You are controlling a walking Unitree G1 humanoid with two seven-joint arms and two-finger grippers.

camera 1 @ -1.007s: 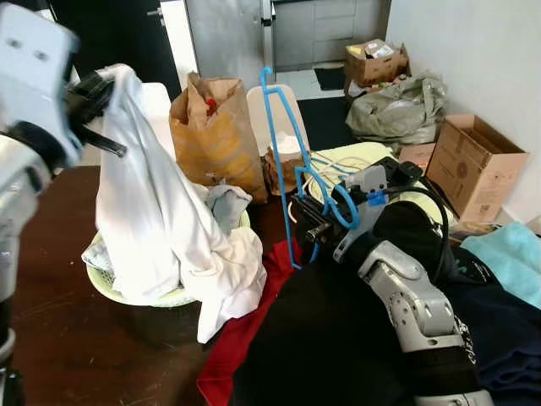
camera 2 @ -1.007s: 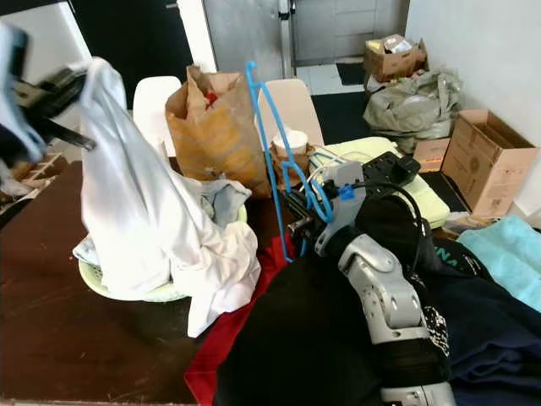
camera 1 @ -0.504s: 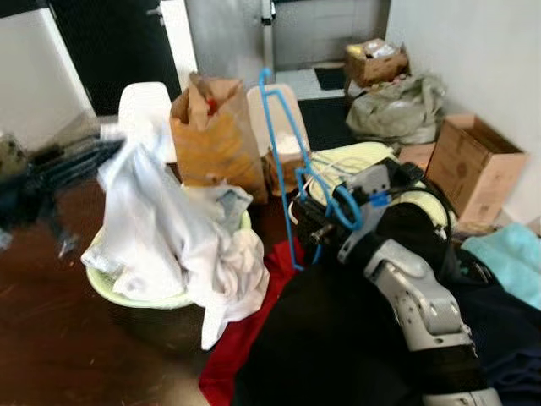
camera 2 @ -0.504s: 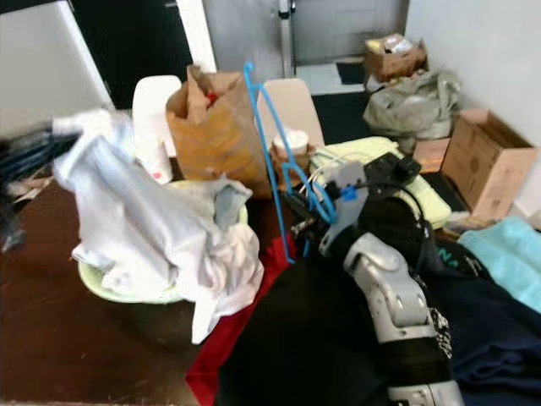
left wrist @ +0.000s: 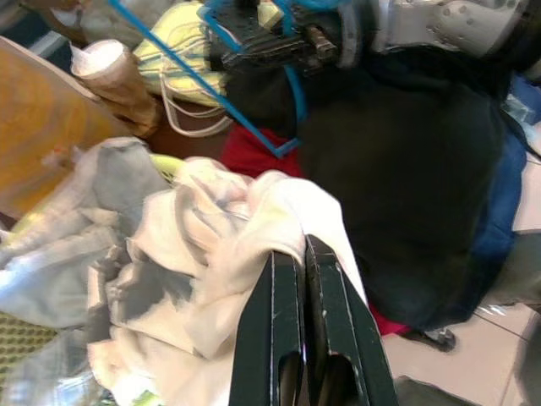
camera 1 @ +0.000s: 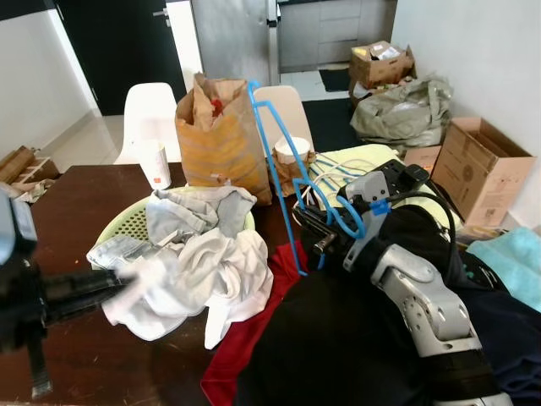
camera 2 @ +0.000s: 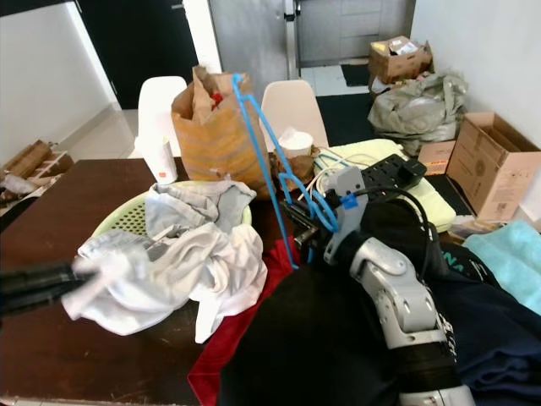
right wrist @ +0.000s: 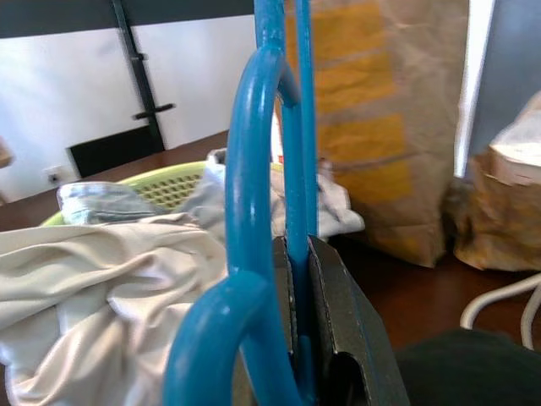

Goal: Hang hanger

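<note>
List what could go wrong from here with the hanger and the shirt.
1. The right gripper pinches only a thin bar of the blue hanger, which stands tall above it; the hanger may swivel or slip.
2. The left gripper holds just a fold of the white garment, heaped over the green basket; lifting could drag other clothes out.
3. The paper bag stands close behind the hanger and might be knocked.

A dark brown wooden table (camera 1: 76, 194) carries a pale green plastic laundry basket (camera 1: 127, 223) heaped with white and grey clothes (camera 1: 190, 262), a brown paper bag (camera 1: 218, 139), a white paper cup (camera 1: 153, 164), and red cloth (camera 1: 254, 334) beside black fabric (camera 1: 338, 347).
</note>
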